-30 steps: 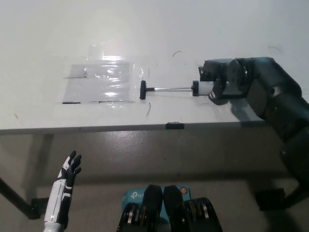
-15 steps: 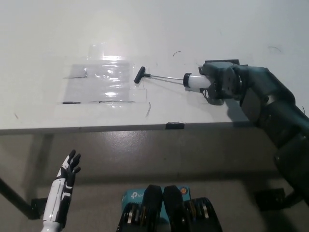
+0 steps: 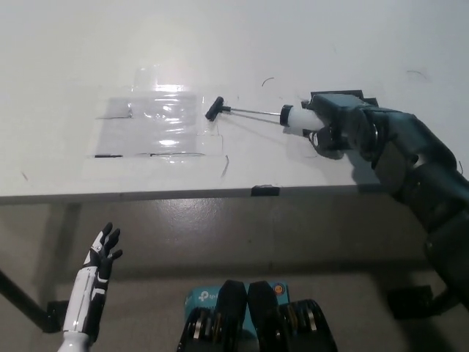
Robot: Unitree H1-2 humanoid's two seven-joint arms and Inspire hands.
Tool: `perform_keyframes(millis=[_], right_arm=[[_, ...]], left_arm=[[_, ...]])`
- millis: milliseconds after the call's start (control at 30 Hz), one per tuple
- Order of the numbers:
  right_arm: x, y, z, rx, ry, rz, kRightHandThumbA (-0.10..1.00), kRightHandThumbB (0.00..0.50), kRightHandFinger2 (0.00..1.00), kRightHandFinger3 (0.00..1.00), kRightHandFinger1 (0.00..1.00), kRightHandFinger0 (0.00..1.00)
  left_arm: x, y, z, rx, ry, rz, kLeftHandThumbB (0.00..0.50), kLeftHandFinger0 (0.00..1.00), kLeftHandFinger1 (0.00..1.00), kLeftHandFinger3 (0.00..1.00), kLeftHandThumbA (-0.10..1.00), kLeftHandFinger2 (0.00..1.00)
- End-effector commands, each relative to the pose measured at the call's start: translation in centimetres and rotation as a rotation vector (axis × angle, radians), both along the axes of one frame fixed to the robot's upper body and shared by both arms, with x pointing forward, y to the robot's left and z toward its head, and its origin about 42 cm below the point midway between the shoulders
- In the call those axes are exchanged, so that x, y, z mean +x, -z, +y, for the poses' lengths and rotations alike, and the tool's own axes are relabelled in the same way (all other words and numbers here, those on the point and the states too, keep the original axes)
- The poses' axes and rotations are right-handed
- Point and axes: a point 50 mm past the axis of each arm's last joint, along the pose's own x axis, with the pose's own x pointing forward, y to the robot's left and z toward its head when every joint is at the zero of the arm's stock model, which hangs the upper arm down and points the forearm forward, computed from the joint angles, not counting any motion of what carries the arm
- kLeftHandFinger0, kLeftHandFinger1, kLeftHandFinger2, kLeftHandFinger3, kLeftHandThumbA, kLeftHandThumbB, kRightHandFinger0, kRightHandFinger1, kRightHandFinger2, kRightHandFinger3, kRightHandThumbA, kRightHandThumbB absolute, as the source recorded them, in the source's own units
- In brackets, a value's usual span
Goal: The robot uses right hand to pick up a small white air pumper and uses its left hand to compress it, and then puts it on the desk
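Observation:
The small white air pumper [image 3: 294, 118] has a white barrel, a thin metal rod pulled out to the left and a black T-handle [image 3: 214, 108]. My black right hand [image 3: 335, 125] is shut on the barrel over the white desk [image 3: 88, 59], and the rod slants up to the left. My white left hand [image 3: 102, 253] hangs open below the desk's front edge at the lower left, far from the pumper.
A sheet of clear plastic [image 3: 157, 125] lies taped on the desk left of the handle. A small black piece [image 3: 265, 191] sits on the desk's front edge. A table leg [image 3: 26, 308] runs across the floor at the lower left.
My right hand has turned the pumper, so the black handle has swung away from the desk's front. My left hand has barely moved.

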Motion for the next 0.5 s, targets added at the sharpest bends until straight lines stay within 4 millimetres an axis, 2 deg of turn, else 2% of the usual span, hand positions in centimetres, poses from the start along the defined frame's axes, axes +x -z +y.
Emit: perform_keyframes(millis=[0,67,100,167,300,367,467], right_arm=[[0.8,-5.3,0.7,0.101,-0.121,-0.124,-0.1,0.132,0.76,0.8,0.47,0.0],[0.0,-6.3,0.8,0.14,-0.193,-0.15,-0.1,0.126,0.74,0.79,0.45,0.0],[-1.0,-7.0,0.7,0.162,-0.233,-0.167,-0.1,0.115,0.77,0.86,0.49,0.0],[-2.3,-7.4,0.5,0.168,-0.251,-0.175,-0.1,0.101,0.79,0.88,0.52,0.07],[-5.7,-8.3,0.0,0.195,-0.296,-0.187,-0.1,0.091,0.77,0.89,0.51,0.07],[-6.8,-8.4,-0.3,0.209,-0.341,-0.21,-0.1,0.095,0.72,0.84,0.47,0.06],[-8.7,-9.0,-0.3,0.221,-0.385,-0.217,-0.1,0.094,0.71,0.83,0.46,0.05]], left_arm=[[0.6,-1.5,0.4,0.005,-0.018,-0.093,0.101,0.98,1.0,1.0,1.0,1.0],[0.4,-2.0,0.5,-0.009,-0.026,-0.105,0.106,1.0,1.0,1.0,1.0,1.0],[0.3,-2.4,0.6,-0.025,-0.026,-0.113,0.113,1.0,1.0,1.0,1.0,1.0],[0.2,-2.8,0.6,-0.056,-0.025,-0.121,0.115,1.0,1.0,1.0,1.0,1.0],[0.3,-4.2,0.6,-0.101,-0.032,-0.156,0.112,1.0,1.0,1.0,1.0,1.0],[0.4,-5.1,0.6,-0.11,-0.035,-0.172,0.124,1.0,1.0,1.0,1.0,1.0],[0.9,-6.5,0.7,-0.114,-0.041,-0.217,0.112,1.0,1.0,1.0,1.0,1.0]])
